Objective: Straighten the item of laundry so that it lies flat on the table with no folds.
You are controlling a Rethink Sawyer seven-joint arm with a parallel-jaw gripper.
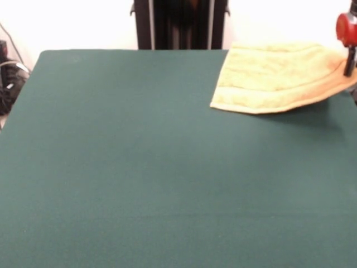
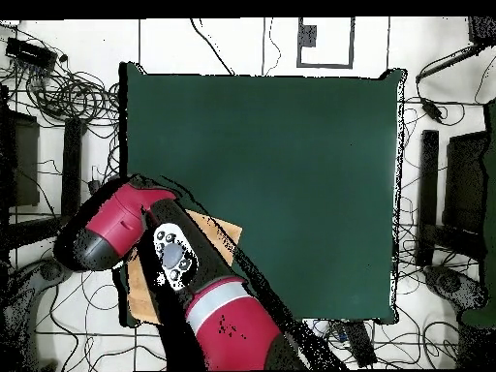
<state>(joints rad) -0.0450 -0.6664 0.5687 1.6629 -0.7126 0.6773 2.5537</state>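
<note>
The item of laundry [image 1: 273,75] is a yellow-orange towel lying at the table's far right corner in the front view. Its left part rests on the green top, while its right edge looks raised, casting a shadow beneath it. My gripper [image 1: 350,62] shows only partly at the right edge, right against that raised edge, under a red arm part [image 1: 346,28]. Whether it grips the cloth is unclear. Seen from overhead, the red arm [image 2: 131,228] covers most of the towel [image 2: 219,234], which sits at the table's [image 2: 281,165] lower left corner.
The towel and arm are close to the table's edge and corner. Tangled cables [image 2: 58,92] and dark equipment [image 2: 426,194] lie on the floor around the table. More cables [image 1: 8,78] show at the left edge of the front view.
</note>
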